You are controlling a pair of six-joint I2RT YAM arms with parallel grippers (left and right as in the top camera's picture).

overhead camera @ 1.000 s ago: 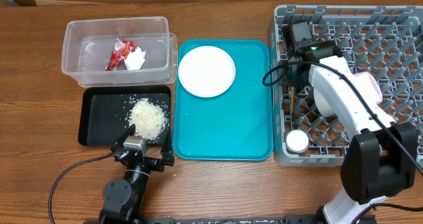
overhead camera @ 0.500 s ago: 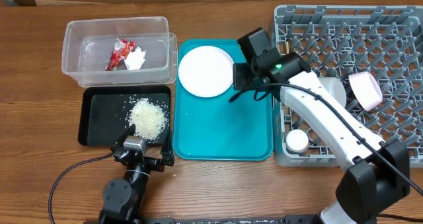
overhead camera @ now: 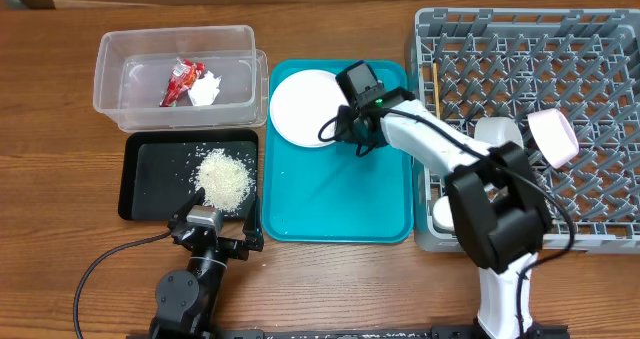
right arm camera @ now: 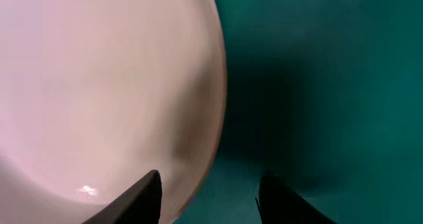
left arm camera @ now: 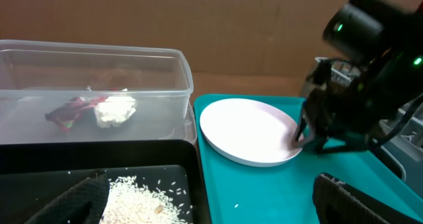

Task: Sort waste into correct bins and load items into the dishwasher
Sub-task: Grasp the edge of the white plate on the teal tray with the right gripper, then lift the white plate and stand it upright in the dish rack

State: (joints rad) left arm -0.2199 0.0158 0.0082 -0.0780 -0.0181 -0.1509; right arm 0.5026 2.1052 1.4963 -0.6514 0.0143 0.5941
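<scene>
Where the overhead looks down, I see my right end effector (overhead camera: 348,131) low over the teal tray (overhead camera: 340,194), with the white plate (overhead camera: 305,107) right at its left side. The rice (overhead camera: 224,179) lies just ahead of my left end effector (overhead camera: 217,234).

From the left wrist, that one's jaws stand wide apart and empty.

From the right wrist, the fingers (right arm camera: 142,197) are parted and hold nothing, one over the plate's rim, the other over the tray.

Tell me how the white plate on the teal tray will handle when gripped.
Likely stiff: the plate keeps a crisp round rim. Its glossy surface may slip in the right end effector. Lying flat, it probably won't roll.
</scene>
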